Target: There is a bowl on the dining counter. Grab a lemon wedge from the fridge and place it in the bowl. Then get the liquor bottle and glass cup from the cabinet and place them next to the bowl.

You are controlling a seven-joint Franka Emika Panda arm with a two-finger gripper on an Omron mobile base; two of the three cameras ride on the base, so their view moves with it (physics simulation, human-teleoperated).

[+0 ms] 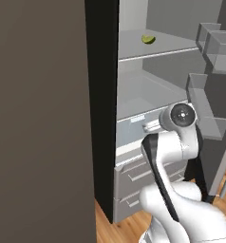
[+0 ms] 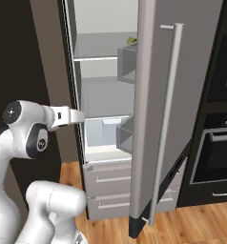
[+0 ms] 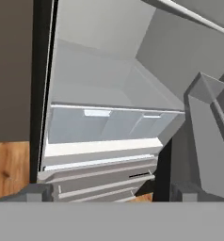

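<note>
The fridge stands open in front of me, its door swung out to the right. A small yellow-green lemon wedge lies on the upper shelf, and its tip peeks out behind a door bin. My gripper is open and empty, with its fingertips far apart. It hovers at the fridge's mouth at the height of the crisper drawer, well below the lemon's shelf. The bowl, dining counter, liquor bottle, glass cup and cabinet are out of view.
Grey door bins jut in from the open door on the right. A tall dark panel walls off the left side. Freezer drawers sit below the opening, and a black oven stands beyond the door.
</note>
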